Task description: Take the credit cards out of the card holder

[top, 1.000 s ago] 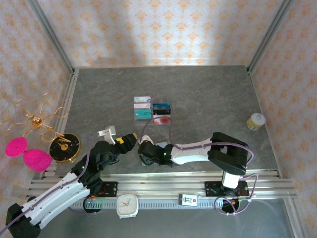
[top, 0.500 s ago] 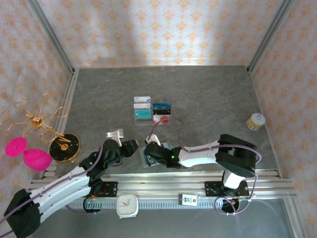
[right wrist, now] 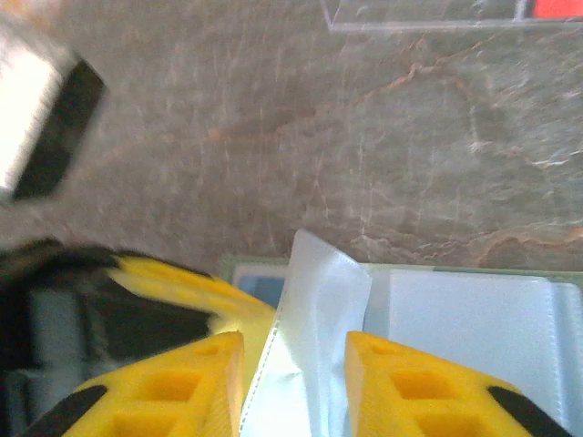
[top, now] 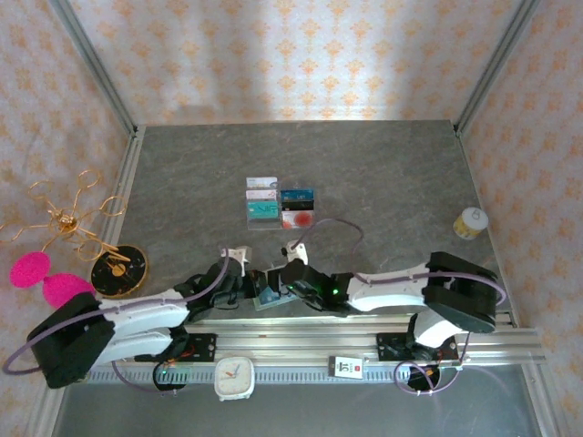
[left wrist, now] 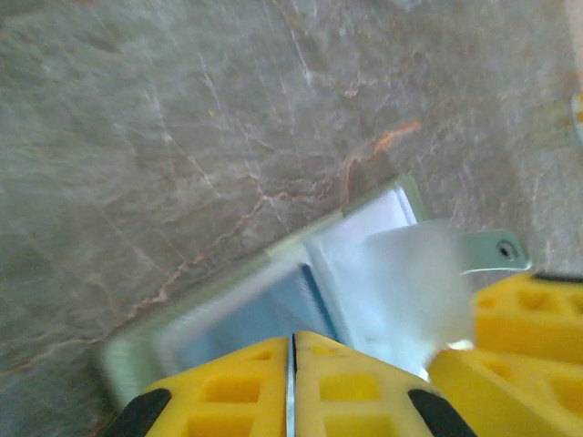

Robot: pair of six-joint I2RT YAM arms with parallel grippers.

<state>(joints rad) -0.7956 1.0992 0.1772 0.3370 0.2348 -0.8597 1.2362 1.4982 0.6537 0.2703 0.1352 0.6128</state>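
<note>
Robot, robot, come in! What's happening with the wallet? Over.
Left gripper shut over the card holder. Right gripper open, clear flap between its fingers. Blue card inside, not out yet. Nothing blocking.

Grey marbled desk (top: 383, 173) boxed in by peach floral-papered walls (top: 301, 55); metal rails (top: 301, 339) along near edge.

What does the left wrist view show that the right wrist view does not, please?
Left wrist: the left end effector, fingers pressed together, and a small grey tab. Right wrist: the right end effector, fingers apart astride a clear flap, and a clear tray edge. Both: the open card holder, that flap, a blue credit card, the grey table.
</note>
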